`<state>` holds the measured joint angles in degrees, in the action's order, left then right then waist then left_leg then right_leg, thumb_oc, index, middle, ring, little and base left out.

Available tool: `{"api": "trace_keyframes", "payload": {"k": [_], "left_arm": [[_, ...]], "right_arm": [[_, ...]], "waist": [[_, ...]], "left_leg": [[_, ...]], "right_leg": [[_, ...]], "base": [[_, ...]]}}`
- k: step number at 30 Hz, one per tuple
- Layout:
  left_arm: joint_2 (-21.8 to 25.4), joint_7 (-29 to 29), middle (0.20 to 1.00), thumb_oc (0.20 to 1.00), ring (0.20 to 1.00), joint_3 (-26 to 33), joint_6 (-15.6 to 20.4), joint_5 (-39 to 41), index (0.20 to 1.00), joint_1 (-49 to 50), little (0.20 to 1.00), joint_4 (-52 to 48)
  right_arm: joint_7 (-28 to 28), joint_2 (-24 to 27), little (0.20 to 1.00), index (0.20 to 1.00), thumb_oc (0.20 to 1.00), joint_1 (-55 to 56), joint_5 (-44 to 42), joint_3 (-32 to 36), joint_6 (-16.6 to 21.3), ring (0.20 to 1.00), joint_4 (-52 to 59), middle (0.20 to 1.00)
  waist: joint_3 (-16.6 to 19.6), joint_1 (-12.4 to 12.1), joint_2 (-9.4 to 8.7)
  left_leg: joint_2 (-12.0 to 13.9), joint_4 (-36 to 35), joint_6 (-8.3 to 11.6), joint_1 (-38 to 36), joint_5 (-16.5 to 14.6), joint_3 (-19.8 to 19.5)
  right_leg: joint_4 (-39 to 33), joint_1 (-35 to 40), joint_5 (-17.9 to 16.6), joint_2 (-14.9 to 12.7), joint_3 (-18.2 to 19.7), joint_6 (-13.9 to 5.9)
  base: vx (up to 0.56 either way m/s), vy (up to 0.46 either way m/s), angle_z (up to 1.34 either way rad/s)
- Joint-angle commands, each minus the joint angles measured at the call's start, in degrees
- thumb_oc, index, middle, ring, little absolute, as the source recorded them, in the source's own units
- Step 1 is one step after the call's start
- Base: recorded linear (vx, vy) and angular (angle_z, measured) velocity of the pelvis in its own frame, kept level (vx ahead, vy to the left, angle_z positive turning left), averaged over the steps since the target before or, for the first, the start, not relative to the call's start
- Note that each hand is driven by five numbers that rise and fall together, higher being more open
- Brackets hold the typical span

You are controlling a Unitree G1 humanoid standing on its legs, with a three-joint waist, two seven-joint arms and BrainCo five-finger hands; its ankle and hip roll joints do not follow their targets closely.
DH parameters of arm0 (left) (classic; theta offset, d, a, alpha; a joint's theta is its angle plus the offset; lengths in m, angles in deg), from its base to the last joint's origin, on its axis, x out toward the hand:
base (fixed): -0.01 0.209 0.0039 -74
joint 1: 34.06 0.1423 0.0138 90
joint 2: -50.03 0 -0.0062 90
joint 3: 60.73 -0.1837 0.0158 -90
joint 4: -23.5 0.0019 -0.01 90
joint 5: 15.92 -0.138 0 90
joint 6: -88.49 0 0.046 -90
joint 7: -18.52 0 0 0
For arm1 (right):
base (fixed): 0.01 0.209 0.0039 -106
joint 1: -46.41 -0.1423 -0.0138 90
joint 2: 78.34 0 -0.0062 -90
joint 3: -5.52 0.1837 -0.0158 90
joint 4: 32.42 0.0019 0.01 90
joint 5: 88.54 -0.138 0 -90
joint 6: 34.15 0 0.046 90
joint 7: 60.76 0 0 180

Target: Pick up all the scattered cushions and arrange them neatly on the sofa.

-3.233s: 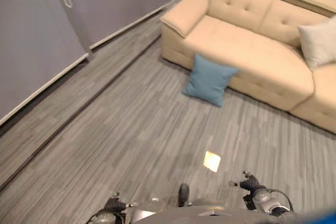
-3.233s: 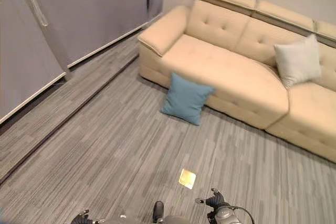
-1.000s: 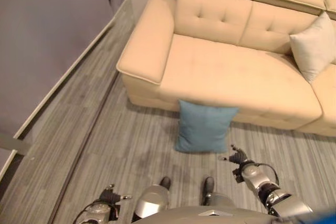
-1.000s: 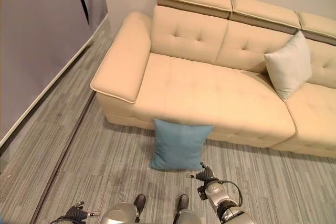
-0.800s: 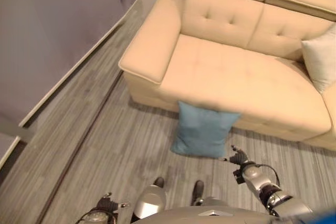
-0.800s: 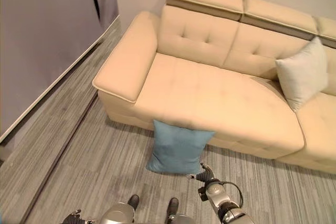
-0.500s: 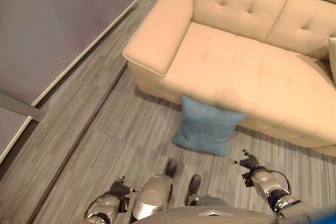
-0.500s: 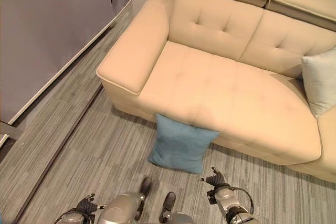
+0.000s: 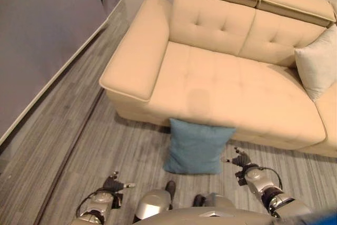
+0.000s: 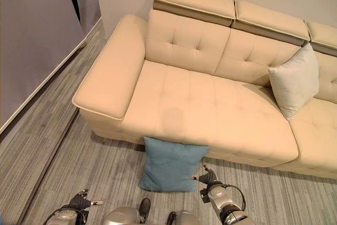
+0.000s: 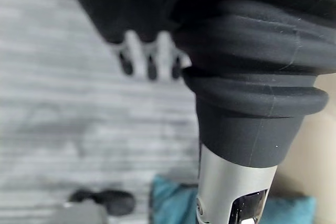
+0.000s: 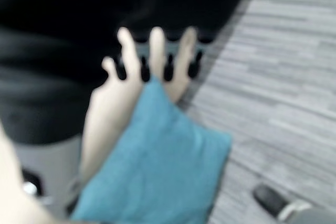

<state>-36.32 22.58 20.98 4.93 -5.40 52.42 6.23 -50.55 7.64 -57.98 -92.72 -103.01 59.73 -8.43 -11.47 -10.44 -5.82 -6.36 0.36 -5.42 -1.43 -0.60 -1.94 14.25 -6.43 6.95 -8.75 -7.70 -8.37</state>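
1. A cream sofa point(image 10: 210, 104) with tufted back cushions stands against the wall, its seat bare on the left side.
2. Grey striped flooring point(image 9: 68, 146) runs before it, meeting a pale wall point(image 10: 31, 35) at the robot's left.
3. A blue cushion point(image 10: 171, 164) stands on the floor, leaning upright against the sofa's front edge.
4. A light grey cushion point(image 10: 295, 80) rests tilted against the sofa's backrest, toward the right.
5. The right hand point(image 10: 209, 178) hovers just beside the blue cushion's lower right corner, fingers relaxed and spread, holding nothing.
6. The left hand point(image 9: 113, 184) hangs low over the floor, well apart from the cushion, fingers loosely extended and empty.
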Motion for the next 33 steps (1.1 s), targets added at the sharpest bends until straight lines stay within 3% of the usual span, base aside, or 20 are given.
{"api": "trace_keyframes", "payload": {"k": [1,9,11,14,15,18,19,21,28,33], "left_arm": [[1.01,-0.03,1.000,1.000,1.000,1.97,0.56,-0.15,1.000,1.27,1.000,1.26],[0.70,1.08,1.000,1.000,1.000,1.80,1.18,0.87,1.000,0.24,1.000,0.24],[0.59,2.52,1.000,1.000,1.000,1.54,2.09,3.84,1.000,-2.02,1.000,-2.11],[0.64,4.85,1.000,1.000,1.000,0.45,3.65,8.71,1.000,-5.64,1.000,-6.37],[0.65,6.35,1.000,1.000,1.000,-0.57,4.73,11.64,1.000,-8.53,1.000,-9.10],[0.90,8.14,1.000,1.000,1.000,-2.32,5.96,14.74,1.000,-13.10,1.000,-11.17],[1.31,9.54,1.000,1.000,1.000,-3.09,6.62,15.92,1.000,-16.59,1.000,-12.00],[2.32,12.50,1.000,1.000,1.000,-3.57,7.84,18.35,1.000,-22.85,1.000,-13.01],[4.59,15.78,1.000,1.000,1.000,-5.99,8.96,22.07,1.000,-36.39,1.000,-15.40],[6.43,17.23,1.000,1.000,1.000,-6.37,9.70,23.92,1.000,-41.07,1.000,-18.26]], "right_arm": [[0.65,2.15,1.000,1.000,1.000,-1.97,0.49,0.23,0.76,1.000,2.48,1.000],[1.44,3.53,1.000,1.000,1.000,-1.56,0.22,-0.17,1.25,1.000,4.50,1.000],[3.21,4.41,1.000,1.000,1.000,-1.64,-0.19,0.87,1.49,1.000,5.27,1.000],[6.57,5.90,1.000,1.000,1.000,-3.29,-1.58,3.07,2.12,1.000,6.97,1.000],[8.88,7.26,1.000,1.000,1.000,-5.11,-3.17,4.59,2.88,1.000,8.46,1.000],[11.63,8.82,1.000,1.000,1.000,-8.91,-4.89,5.08,3.03,1.000,8.88,1.000],[13.70,9.94,1.000,1.000,1.000,-12.51,-5.45,4.72,3.33,1.000,9.30,1.000],[17.19,11.44,1.000,1.000,1.000,-18.65,-5.89,4.75,3.81,1.000,10.16,1.000],[25.26,14.01,1.000,1.000,1.000,-30.03,-8.62,6.77,6.04,1.000,13.77,1.000],[27.25,14.48,1.000,1.000,1.000,-32.13,-9.48,7.50,7.52,1.000,16.94,1.000]], "waist": [[-0.12,-2.11,-0.72],[0.66,-1.52,-0.94],[-0.85,-0.94,-0.40],[-4.28,-0.31,0.46],[-6.42,-0.01,1.05],[-7.79,0.87,1.40],[-8.30,1.64,1.39],[-9.41,2.90,1.49],[-9.96,7.41,2.89],[-9.80,9.10,3.21]], "left_leg": [[0.51,3.97,0.90,2.76,-5.39,-8.77],[1.91,1.98,2.84,3.48,-4.41,-10.03],[2.30,2.06,3.64,5.72,-3.63,-10.99],[1.67,5.41,4.49,12.80,-2.72,-12.13],[0.90,9.29,5.17,18.67,-2.77,-12.54],[0.39,12.63,6.11,26.02,-2.43,-12.68],[1.09,14.01,6.56,29.54,-4.12,-11.78],[1.11,17.03,6.54,37.23,-4.27,-10.36],[0.44,28.93,5.69,58.55,-7.61,-7.96],[0.26,34.03,5.15,67.09,-9.43,-7.27]], "right_leg": [[-8.05,2.52,-8.83,0.67,-0.11,1.19],[-9.92,3.35,-6.90,2.41,-1.61,2.48],[-8.59,1.33,-5.60,2.65,-3.33,3.10],[-4.59,-4.66,-4.61,2.03,-5.05,3.83],[-1.19,-9.51,-3.68,1.45,-5.47,4.32],[2.28,-16.82,-3.13,1.18,-5.40,4.82],[4.53,-21.29,-1.43,1.46,-4.52,4.69],[7.31,-29.26,-1.84,1.46,-3.75,4.13],[21.38,-51.25,1.91,0.92,-0.22,4.81],[25.50,-59.59,2.75,1.31,1.15,4.62]], "base": [[0.08,-0.067,0.01],[0.05,-0.084,0.13],[-0.12,-0.073,0.39],[-0.26,-0.053,0.40],[-0.26,-0.048,0.37],[-0.16,-0.023,0.07],[-0.19,0.012,0.03],[-0.20,0.032,-0.10],[-0.04,0.066,-0.21],[0.00,0.010,-0.03]]}}
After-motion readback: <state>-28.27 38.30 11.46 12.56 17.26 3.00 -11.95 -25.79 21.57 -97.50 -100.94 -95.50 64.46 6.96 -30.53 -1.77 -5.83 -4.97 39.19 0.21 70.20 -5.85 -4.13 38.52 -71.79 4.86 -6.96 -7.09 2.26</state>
